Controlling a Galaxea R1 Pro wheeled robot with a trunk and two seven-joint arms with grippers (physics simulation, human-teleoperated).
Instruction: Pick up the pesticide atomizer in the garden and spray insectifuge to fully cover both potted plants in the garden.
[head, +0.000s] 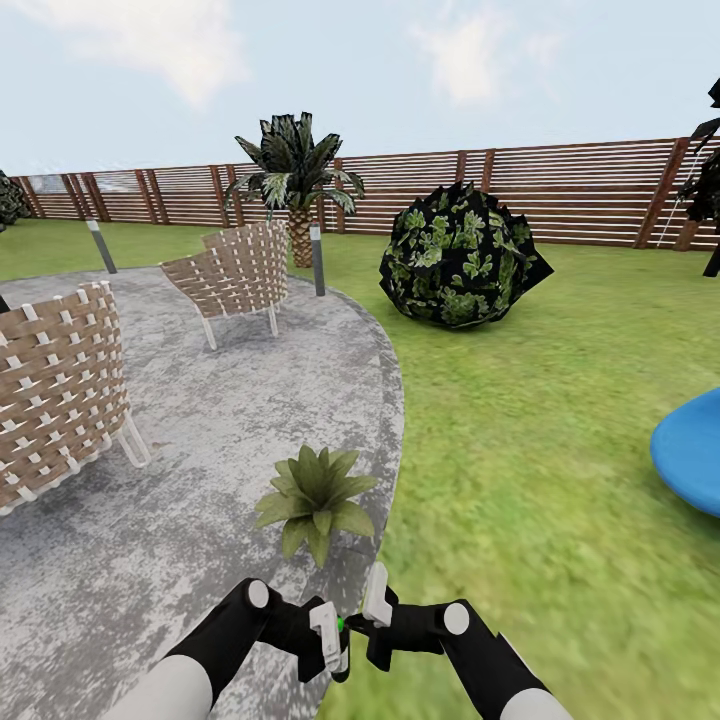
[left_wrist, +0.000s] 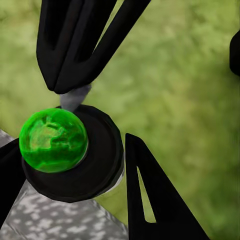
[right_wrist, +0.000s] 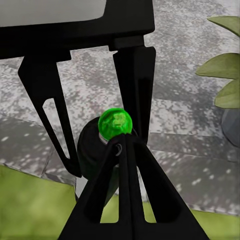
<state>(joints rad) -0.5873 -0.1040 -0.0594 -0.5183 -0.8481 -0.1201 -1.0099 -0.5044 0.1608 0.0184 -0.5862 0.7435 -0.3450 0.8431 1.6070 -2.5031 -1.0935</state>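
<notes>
Wicker chairs (head: 60, 390) far left on grey patio (head: 150, 520). Left gripper (head: 328, 640) clenched on pesticide atomizer (head: 341, 624), a dark bottle with bright green tip; right gripper (head: 376, 612) touches it, grasp state unclear. Potted plant (head: 316, 497) sits just ahead, near patio edge. Both arms equally near; spray forward. Second plant unseen.

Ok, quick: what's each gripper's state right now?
Left gripper: closed on the pesticide atomizer.
Right gripper: closed, holding nothing, tips beside the bottle's green top.
</notes>
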